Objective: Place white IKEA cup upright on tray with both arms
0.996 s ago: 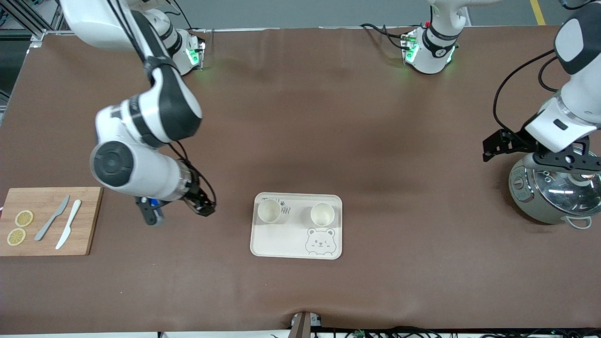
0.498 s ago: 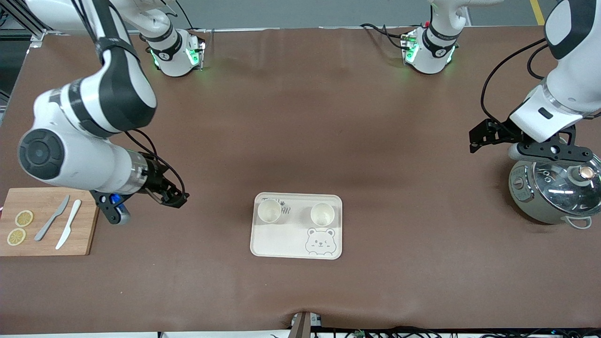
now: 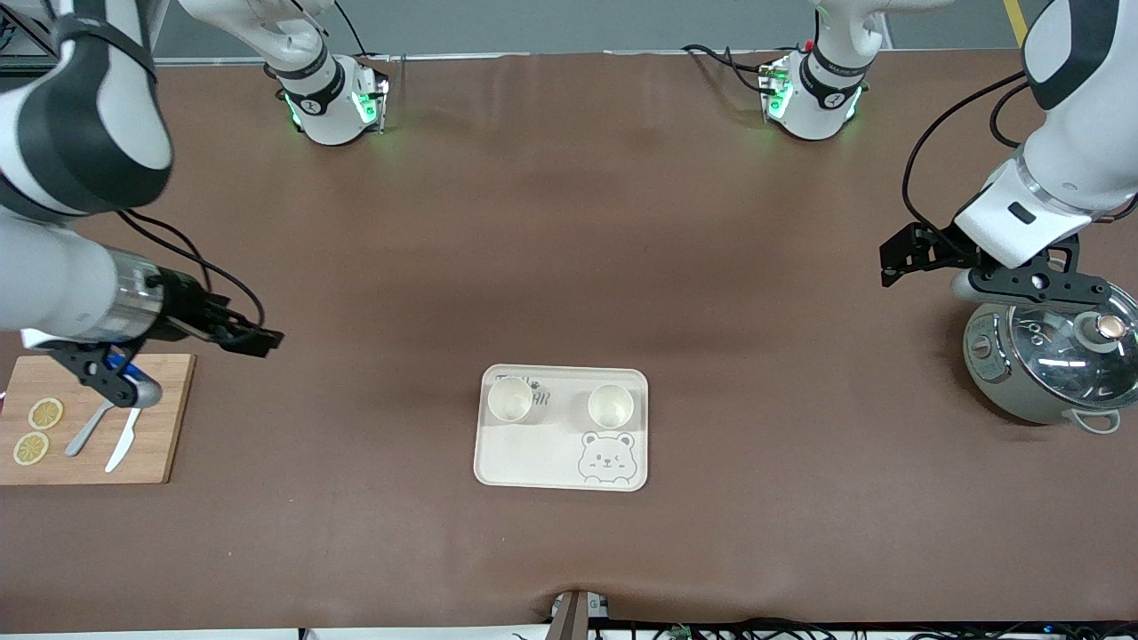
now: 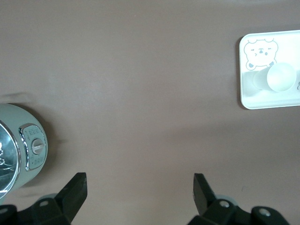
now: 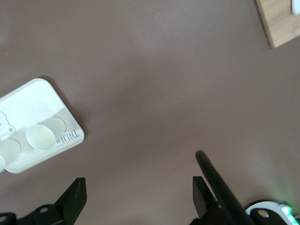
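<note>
Front view: on the brown tabletop (image 3: 569, 222), the cream bear tray (image 3: 533, 467) carries two white cups (image 3: 510, 399) (image 3: 611, 405), both upright, mouths up, along its edge farther from the camera. They look light, stiff and slick-glazed, likely chippable; I'd pinch one across the rim wall, gently. Farther up, the right claw (image 3: 253, 338) hangs empty over bare tabletop beside the wooden cutting board (image 3: 169, 418), fingers wide. The left claw (image 3: 907, 258) hangs spread wide and empty beside the rice cooker (image 3: 1013, 391).
</note>
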